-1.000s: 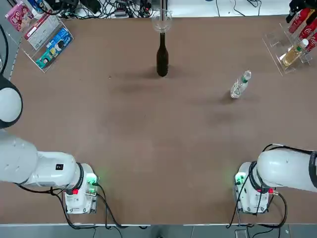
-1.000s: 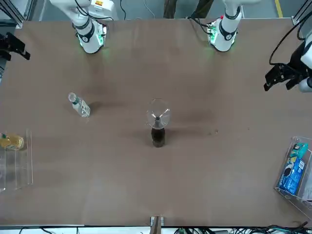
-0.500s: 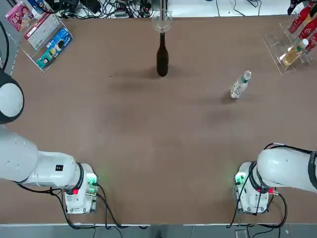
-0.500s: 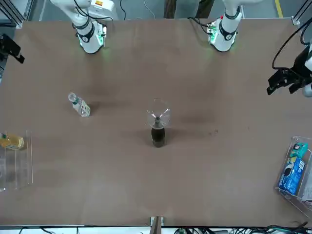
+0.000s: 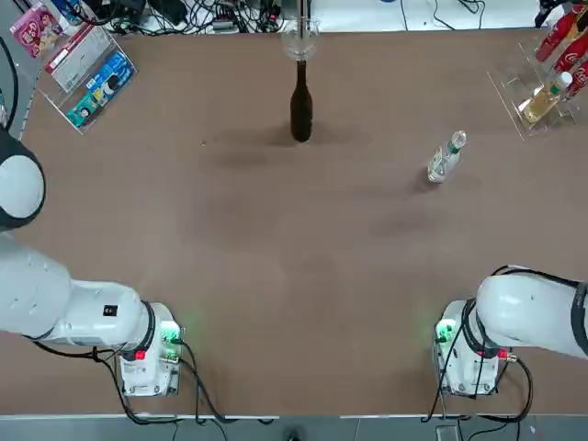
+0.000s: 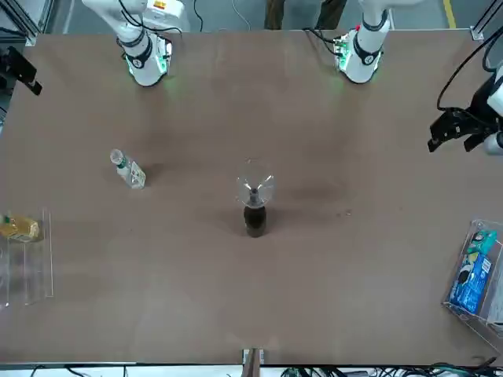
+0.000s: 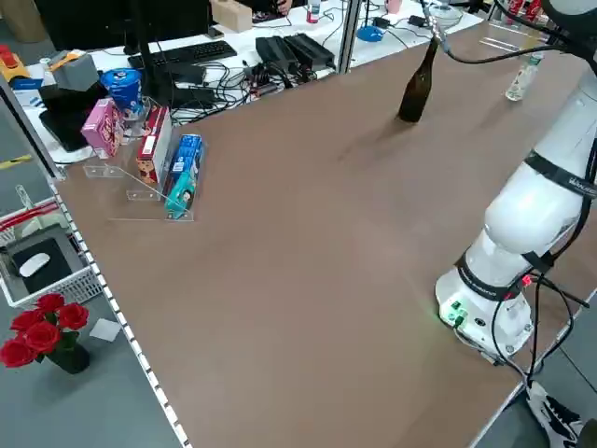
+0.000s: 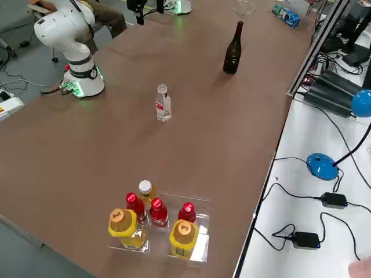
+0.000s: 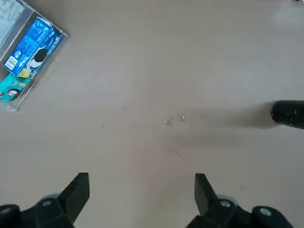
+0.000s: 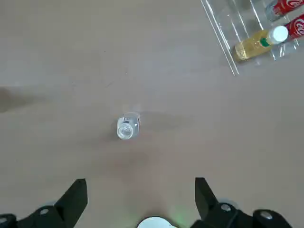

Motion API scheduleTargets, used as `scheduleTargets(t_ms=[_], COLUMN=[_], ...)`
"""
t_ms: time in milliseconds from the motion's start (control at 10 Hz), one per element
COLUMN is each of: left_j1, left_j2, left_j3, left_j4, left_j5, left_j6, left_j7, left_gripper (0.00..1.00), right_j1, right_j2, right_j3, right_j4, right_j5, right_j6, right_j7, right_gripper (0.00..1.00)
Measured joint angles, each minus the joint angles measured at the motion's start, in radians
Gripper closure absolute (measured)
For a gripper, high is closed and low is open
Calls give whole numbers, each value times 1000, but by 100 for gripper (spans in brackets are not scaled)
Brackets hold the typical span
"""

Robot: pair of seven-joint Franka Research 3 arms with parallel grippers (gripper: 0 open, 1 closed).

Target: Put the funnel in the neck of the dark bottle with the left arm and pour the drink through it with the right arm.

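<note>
The dark bottle (image 5: 300, 110) stands upright at the far middle of the table, and the clear funnel (image 5: 299, 40) sits in its neck. In the front view the funnel (image 6: 255, 188) tops the dark bottle (image 6: 255, 221). The drink (image 5: 446, 158), a small clear bottle, stands alone to the right of it. My left gripper (image 6: 460, 133) hangs open, high over the table's left edge, far from the bottle. My right gripper (image 6: 20, 69) hovers open off the right edge; its wrist view looks down on the drink (image 10: 127, 127) from well above.
A clear rack (image 5: 537, 87) with red cola bottles and a yellowish bottle stands at the far right corner. A clear stand with snack boxes (image 5: 87, 78) sits at the far left corner. Cables and desk gear lie beyond the far edge.
Both arms have shifted only slightly at the table's sides. Funnel, dark bottle and drink have not moved.
</note>
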Motion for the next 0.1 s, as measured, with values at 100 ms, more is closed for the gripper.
scheduleTargets(t_ms=[100], left_j1=[2], left_j2=[0], left_j3=[-6], left_j4=[0], left_j5=[0], left_j6=[0], left_j7=[0], left_gripper=[2], right_j1=[-4], right_j2=[-2], right_j3=[-5], right_j4=[-3], right_j5=[0], right_j6=[-2], right_j7=[0], right_gripper=[0])
